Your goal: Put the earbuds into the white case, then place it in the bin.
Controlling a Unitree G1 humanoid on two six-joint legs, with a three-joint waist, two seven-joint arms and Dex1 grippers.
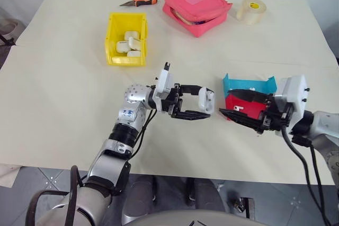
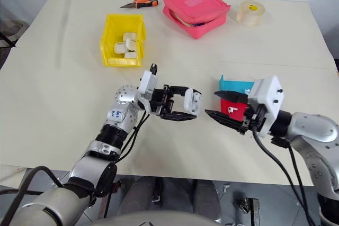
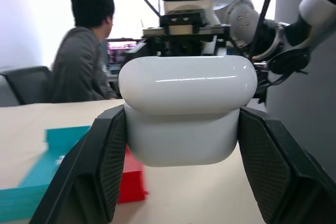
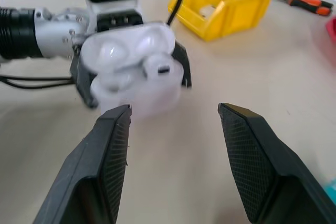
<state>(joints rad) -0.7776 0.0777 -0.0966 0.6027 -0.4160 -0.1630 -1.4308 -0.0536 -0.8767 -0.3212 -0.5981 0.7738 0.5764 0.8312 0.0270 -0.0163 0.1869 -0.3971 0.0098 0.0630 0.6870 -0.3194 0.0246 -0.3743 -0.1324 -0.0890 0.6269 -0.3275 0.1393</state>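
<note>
Left gripper (image 1: 197, 102) clamped on the white case (image 1: 205, 99), held above the table (image 1: 63, 93); glossy rounded body, lid flipped up, one earbud (image 4: 161, 68) seated inside. Right gripper (image 1: 237, 107) just beside it, fingers spread, holding nothing, fingertips toward the case. Red and blue tray (image 1: 249, 92) beneath the right gripper. Farther off beyond the left gripper, the yellow bin (image 1: 126, 39) holds several white cases.
</note>
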